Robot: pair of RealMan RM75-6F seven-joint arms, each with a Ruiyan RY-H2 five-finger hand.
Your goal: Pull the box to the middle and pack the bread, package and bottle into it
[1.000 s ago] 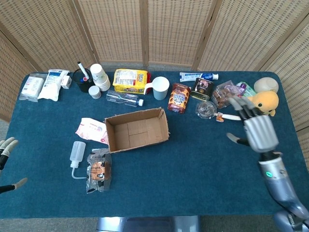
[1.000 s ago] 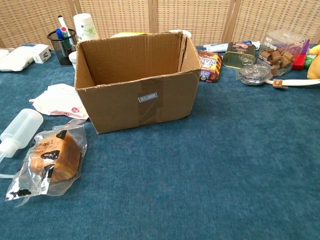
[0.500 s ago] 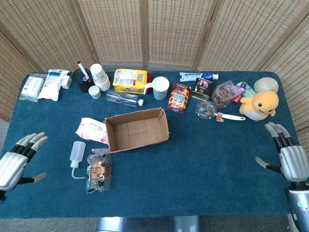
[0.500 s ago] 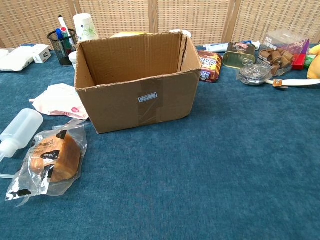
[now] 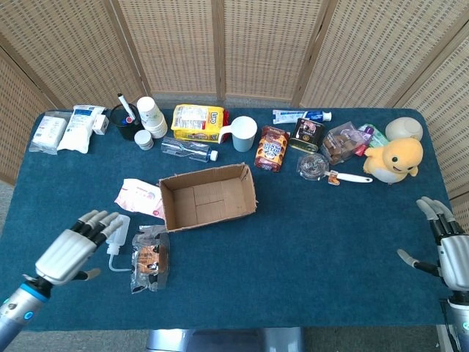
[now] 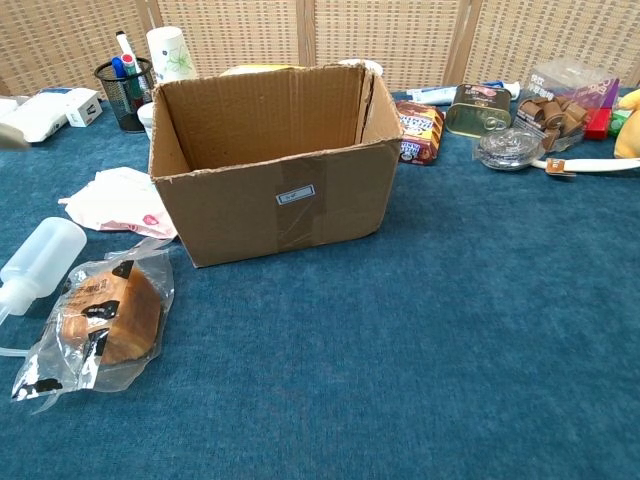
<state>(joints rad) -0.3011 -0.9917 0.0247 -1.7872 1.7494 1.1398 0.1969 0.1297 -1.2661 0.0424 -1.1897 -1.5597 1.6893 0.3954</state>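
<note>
1. The box (image 5: pixel 208 196) sits open-topped and empty a little left of the middle of the blue bench (image 5: pixel 308 249).
2. The bread (image 5: pixel 150 258), in a clear wrapper, lies at about 7 o'clock from the box, near its corner but apart from it.
3. The bottle (image 5: pixel 116 233), pale plastic with a thin spout, lies just beside the bread at its 10 o'clock.
4. The package (image 5: pixel 140 197), a pink and white pouch, lies flat at 9 o'clock from the box, just beside its left wall.
5. The left hand (image 5: pixel 70 250) is released, fingers spread and grasping nothing, at about 8 o'clock from the bottle with its fingertips close to it.
6. The right hand (image 5: pixel 451 249) is also released, fingers apart, at the bench's right edge, at 4 o'clock from the box and well apart from it.
7. A yellow duck toy (image 5: pixel 395 158) stands at 11 o'clock from the right hand.
</note>
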